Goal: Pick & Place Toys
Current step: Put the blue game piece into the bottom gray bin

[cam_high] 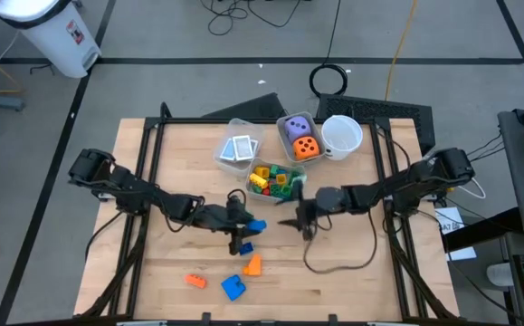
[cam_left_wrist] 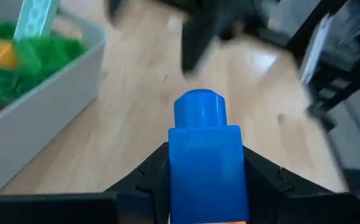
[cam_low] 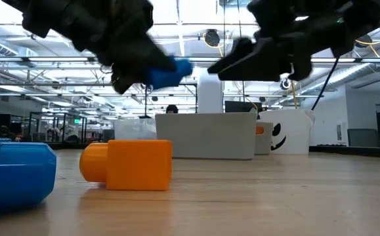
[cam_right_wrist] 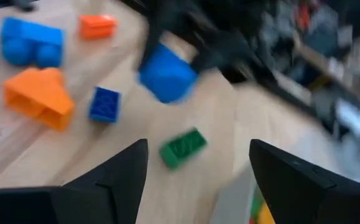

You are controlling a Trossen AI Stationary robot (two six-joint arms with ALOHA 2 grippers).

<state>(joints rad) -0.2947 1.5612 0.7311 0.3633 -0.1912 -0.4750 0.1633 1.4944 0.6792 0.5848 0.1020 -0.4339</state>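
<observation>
My left gripper (cam_high: 243,224) is shut on a blue one-stud block (cam_left_wrist: 204,155) above the middle of the table; the block also shows in the high view (cam_high: 256,225) and the low view (cam_low: 168,72). My right gripper (cam_high: 300,217) is open and empty just right of it, its fingers (cam_right_wrist: 124,174) spread above bare table; a green block (cam_right_wrist: 183,147) lies further left, under my left gripper. Loose on the wood near the front lie an orange block (cam_high: 195,281), an orange wedge block (cam_high: 252,264), a blue block (cam_high: 233,288) and a small dark blue block (cam_right_wrist: 105,104). My left gripper pinches the blue block by its two opposite side walls (cam_left_wrist: 173,168) between its two fingers. The fingers come roughly level from the table's left. The block's stud (cam_left_wrist: 198,109) points forward, away from the gripper. The block is lifted clear of the table (cam_low: 168,72).
A clear bin of green, yellow and red blocks (cam_high: 275,178) stands just beyond the grippers. Behind it are a bin with white cards (cam_high: 237,149), a bin with a purple and an orange die (cam_high: 298,138) and a white cup (cam_high: 341,136). A cable (cam_high: 334,263) loops at front right.
</observation>
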